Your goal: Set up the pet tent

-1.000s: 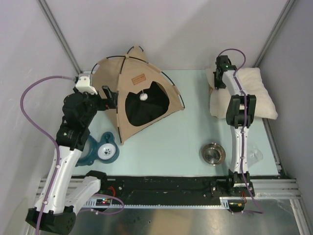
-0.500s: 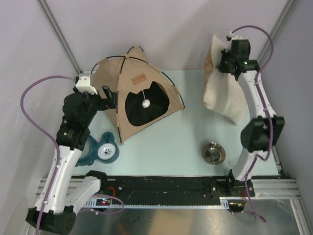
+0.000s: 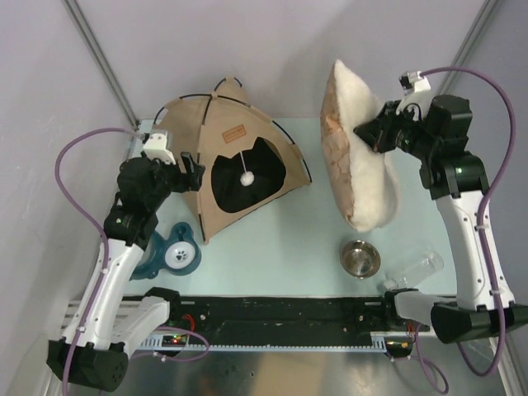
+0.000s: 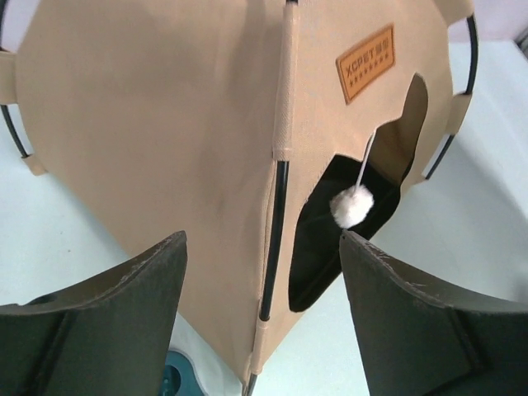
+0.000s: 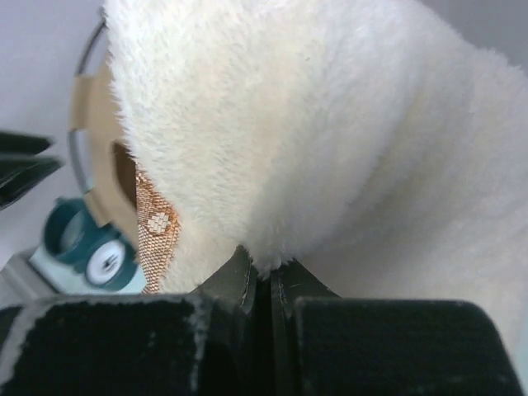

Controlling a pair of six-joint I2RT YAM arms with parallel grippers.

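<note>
Pet tent [image 3: 223, 157] stands erected on the back-left of the table [image 3: 280, 239], dark cat-shaped opening facing front-right. White pompom [image 3: 244, 175] hangs in the opening, brown label [image 3: 233, 133] sits above it. Left fingers [image 4: 107, 322] are spread wide and hold nothing, pointed at the tent's side seam and black pole [image 4: 274, 239], close but not touching. Right fingers [image 5: 305, 285] are pinched tight on the edge of the cream pillow [image 3: 363, 157], which hangs upright right of the tent. Metal bowl [image 3: 360, 258] sits below the pillow, teal dish [image 3: 172, 252] at front-left.
</note>
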